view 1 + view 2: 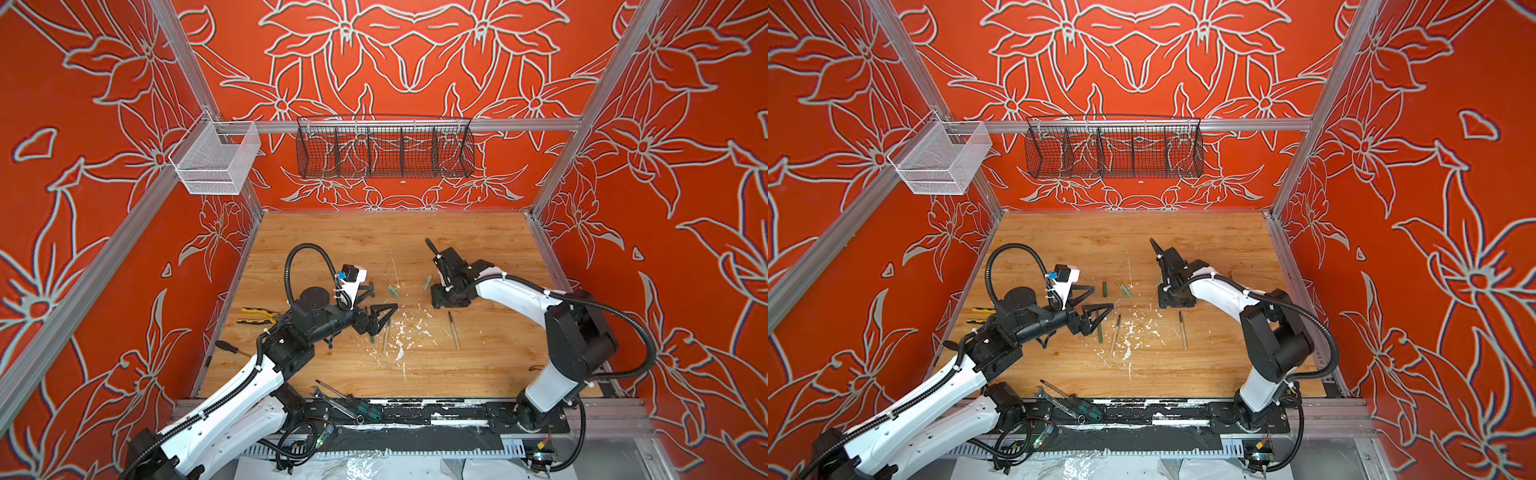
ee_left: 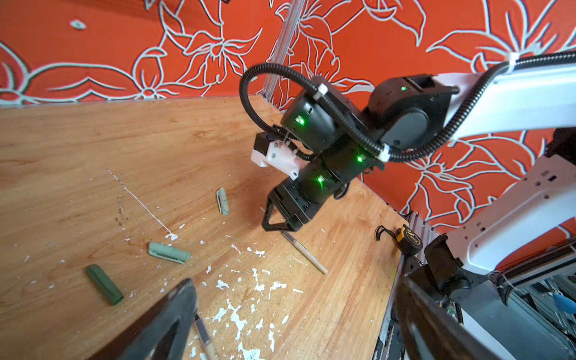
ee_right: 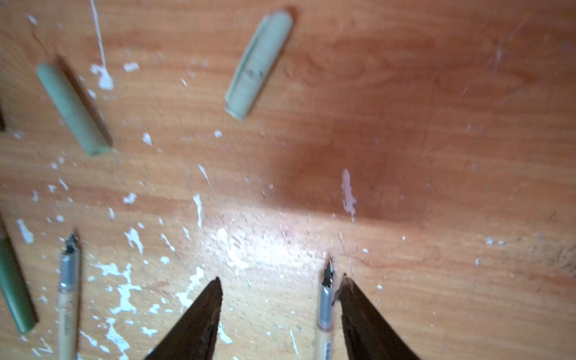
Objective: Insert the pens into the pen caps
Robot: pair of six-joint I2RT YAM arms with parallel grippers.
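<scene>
Three pens lie on the wooden table. One beige pen (image 1: 454, 330) (image 3: 325, 305) rests on the table between the fingers of my right gripper (image 3: 281, 277) (image 1: 442, 300), close to one finger; that gripper is open and points down. A second beige pen (image 1: 386, 334) (image 3: 68, 296) and a green pen (image 1: 1099, 332) lie near my left gripper (image 1: 384, 296) (image 2: 294, 280), which is wide open and holds nothing. Three pen caps lie loose: a dark green cap (image 1: 372, 286) (image 2: 104, 284), a pale green cap (image 1: 393, 290) (image 2: 169, 252) and a paler cap (image 1: 427, 282) (image 3: 258, 65).
White paint flecks (image 1: 401, 332) cover the table's middle. Yellow-black pliers (image 1: 255, 314) and a screwdriver (image 1: 232, 349) lie at the left edge. Another screwdriver and a wrench (image 1: 349, 401) sit on the front rail, a tape measure (image 2: 408, 238) at the right edge. Wire baskets (image 1: 384, 151) hang behind.
</scene>
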